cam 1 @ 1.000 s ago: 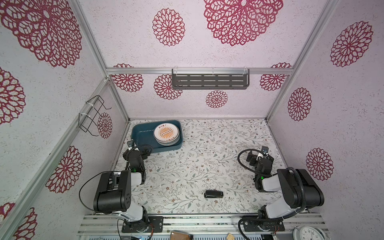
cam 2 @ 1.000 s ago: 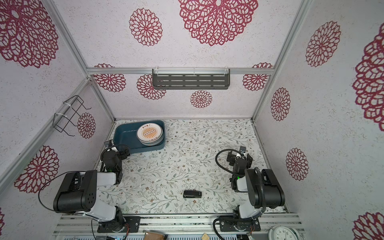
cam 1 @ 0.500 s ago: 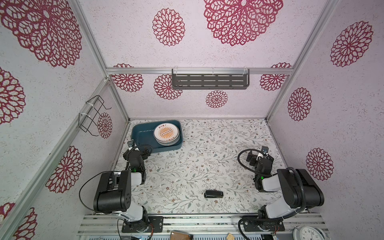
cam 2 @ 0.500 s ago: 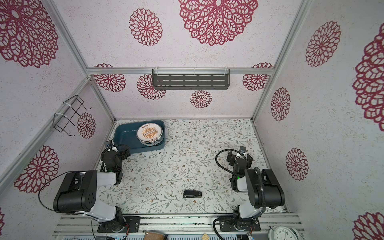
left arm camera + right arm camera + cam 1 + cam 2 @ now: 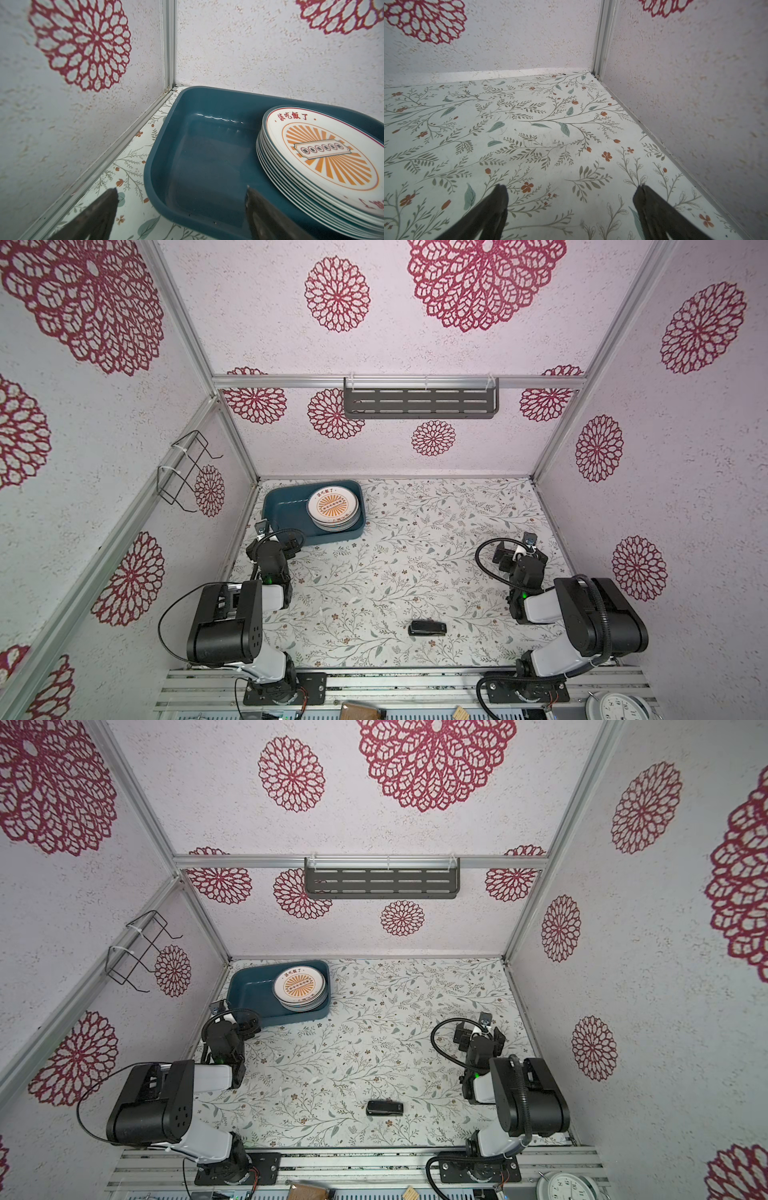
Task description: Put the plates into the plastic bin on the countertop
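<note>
Inside the plastic bin [image 5: 286,509], stacked plates [image 5: 332,506]

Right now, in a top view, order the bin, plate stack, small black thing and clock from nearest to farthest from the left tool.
From the left tool:
1. Bin, just ahead of it.
2. Plate stack, in the bin's right half.
3. Black thing, front middle of the counter.
4. Clock, front right corner.
</note>
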`<move>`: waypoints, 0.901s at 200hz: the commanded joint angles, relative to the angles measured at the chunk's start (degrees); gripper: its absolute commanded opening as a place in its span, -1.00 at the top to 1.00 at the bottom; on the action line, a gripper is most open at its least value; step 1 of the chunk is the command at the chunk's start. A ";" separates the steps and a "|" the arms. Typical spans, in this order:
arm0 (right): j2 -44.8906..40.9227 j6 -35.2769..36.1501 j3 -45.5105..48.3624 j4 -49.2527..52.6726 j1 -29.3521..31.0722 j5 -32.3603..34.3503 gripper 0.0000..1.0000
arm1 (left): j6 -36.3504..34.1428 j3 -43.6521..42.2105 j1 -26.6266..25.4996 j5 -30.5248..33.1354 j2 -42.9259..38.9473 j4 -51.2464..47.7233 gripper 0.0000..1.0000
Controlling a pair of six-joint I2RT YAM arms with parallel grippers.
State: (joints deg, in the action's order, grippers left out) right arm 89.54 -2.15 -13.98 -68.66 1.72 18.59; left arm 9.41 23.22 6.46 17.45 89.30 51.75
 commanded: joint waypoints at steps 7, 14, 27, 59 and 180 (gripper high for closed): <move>-1.39 -0.92 -0.13 -1.30 0.31 -0.21 -0.98 | -0.73 0.60 -0.27 0.11 0.26 0.46 -0.94; -1.38 -0.93 -0.15 -1.30 0.31 -0.21 -0.98 | -0.71 0.66 -0.22 0.12 0.26 0.46 -0.94; -1.38 -0.90 -0.12 -1.29 0.31 -0.22 -0.98 | -0.76 0.60 -0.22 0.12 0.29 0.48 -0.94; -1.30 -0.92 -0.16 -1.25 0.28 -0.25 -0.98 | -0.74 0.67 -0.22 0.13 0.26 0.46 -0.94; -1.56 -0.79 0.19 -1.78 0.28 -0.22 -0.98 | -0.75 0.54 -0.22 0.13 0.28 0.58 -0.94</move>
State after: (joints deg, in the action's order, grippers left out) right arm 89.54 -2.15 -13.98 -68.66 1.72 18.59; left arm 9.41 23.22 6.46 17.45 89.30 51.75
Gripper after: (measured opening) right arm 0.989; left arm 0.971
